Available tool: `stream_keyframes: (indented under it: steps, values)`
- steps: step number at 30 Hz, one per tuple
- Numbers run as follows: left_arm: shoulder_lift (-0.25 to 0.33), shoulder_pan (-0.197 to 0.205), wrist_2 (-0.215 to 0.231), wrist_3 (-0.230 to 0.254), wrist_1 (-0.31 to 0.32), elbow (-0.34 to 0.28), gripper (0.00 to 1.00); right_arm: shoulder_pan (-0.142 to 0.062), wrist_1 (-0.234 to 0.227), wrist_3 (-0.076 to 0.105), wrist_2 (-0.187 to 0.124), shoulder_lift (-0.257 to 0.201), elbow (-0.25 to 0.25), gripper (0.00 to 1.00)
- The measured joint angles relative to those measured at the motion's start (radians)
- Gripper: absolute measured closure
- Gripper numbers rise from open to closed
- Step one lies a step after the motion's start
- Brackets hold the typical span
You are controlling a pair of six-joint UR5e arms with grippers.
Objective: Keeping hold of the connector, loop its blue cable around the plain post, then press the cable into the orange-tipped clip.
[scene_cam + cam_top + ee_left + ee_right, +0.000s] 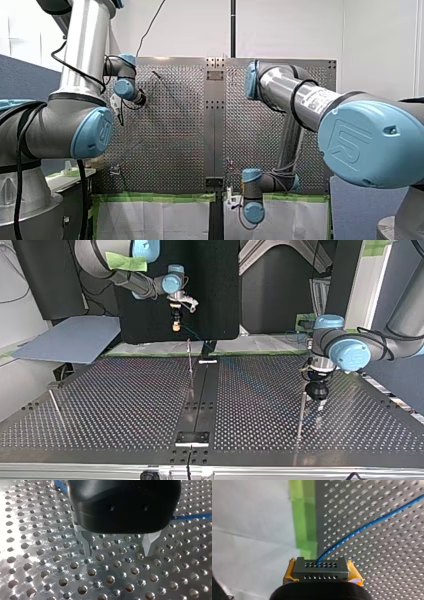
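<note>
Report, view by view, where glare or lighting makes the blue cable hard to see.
Left wrist view: glare washes the perforated table beside my left gripper; the blue cable shows only beyond it. Right wrist view: even light, cable plain from the connector. Top view: a faint line. Front view: cannot make it out.

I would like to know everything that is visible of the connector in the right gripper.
The connector is a dark grey rectangular block, plastic by its look, with rows of small holes on two faces. My right gripper clamps it between its yellow pads, one at each end. The blue cable leaves its far face and runs out over the perforated table.
</note>
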Motion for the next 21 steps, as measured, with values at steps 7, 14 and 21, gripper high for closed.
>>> stream_keyframes:
  steps: [7,14,21]
  values:
    - [0.0,-0.004,0.0,0.001,-0.003,0.0,0.0,-0.005,-0.012,-0.007,-0.003,0.07,-0.001,1.0]
    - [0.0,-0.007,0.0,0.001,-0.005,0.0,0.0,-0.005,-0.013,-0.022,-0.005,0.143,-0.001,1.0]
    - [0.0,-0.008,0.0,0.0,-0.004,0.0,0.0,-0.007,-0.029,-0.026,-0.009,0.195,0.021,1.0]
